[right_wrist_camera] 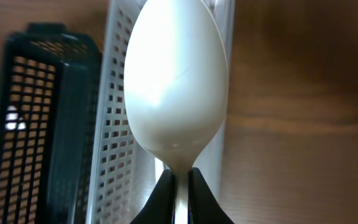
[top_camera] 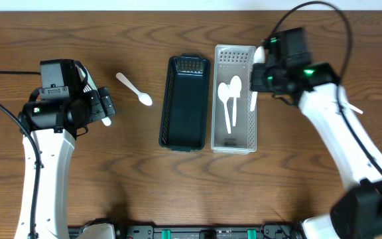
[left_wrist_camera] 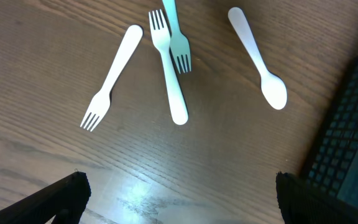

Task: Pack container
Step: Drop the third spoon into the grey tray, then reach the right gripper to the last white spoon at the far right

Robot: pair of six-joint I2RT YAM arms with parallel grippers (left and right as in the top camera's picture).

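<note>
A white slotted container holds two white spoons. An empty dark container stands just left of it. My right gripper is shut on the handle of a white spoon, at the white container's far right edge; it also shows in the overhead view. My left gripper is open and empty above the table. Beyond it lie two white forks, a pale green fork and a white spoon.
The loose spoon lies between my left arm and the dark container. In the overhead view my left arm hides the forks. A small white piece pokes out from beside my right arm. The dark container also shows in the right wrist view.
</note>
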